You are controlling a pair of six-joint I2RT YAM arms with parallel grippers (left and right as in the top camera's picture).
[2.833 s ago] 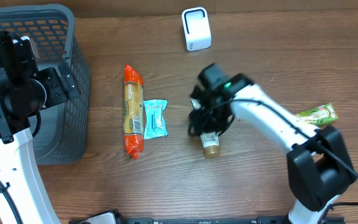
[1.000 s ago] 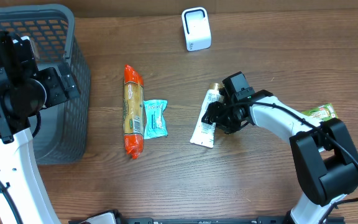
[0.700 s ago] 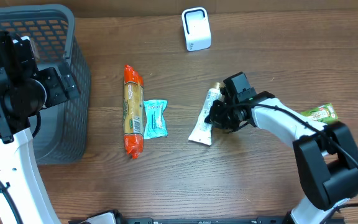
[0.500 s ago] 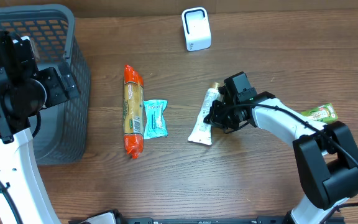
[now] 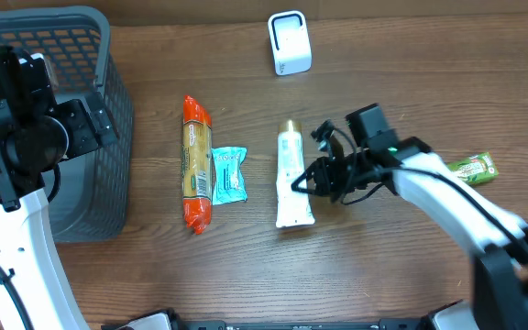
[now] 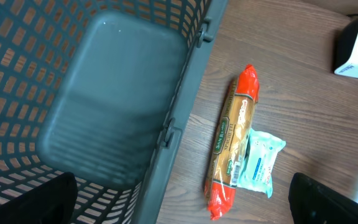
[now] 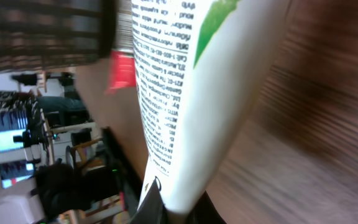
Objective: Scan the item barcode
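- While the right gripper pinches shut on the edge of the white tube, the overhead view shows the tube at its fingertips, lying flat on the table and set crosswise to the gripper's reach.
- The tube's long axis runs from a cap end, which points away toward the white scanner, to a flat crimped end, which points back toward the near table edge. The scanner stands well beyond the gripper, past the cap.
- The right arm is plainly the nearer one. The left arm hangs far off over the grey basket, with an orange snack pack and a teal packet between it and the tube.
- From the left wrist, the left gripper stands wide open and holds nothing. The basket floor is below it, and the tube is a blur at the right edge of this view.
- From the right wrist, the tube fills the frame, running straight out from the dark fingers clamped on it. Fine print and a green patch face the lens, but no barcode can be made out.
- As a judgement, the next move turns on lifting the tube and carrying it forward, cap first, until the code faces the scanner.
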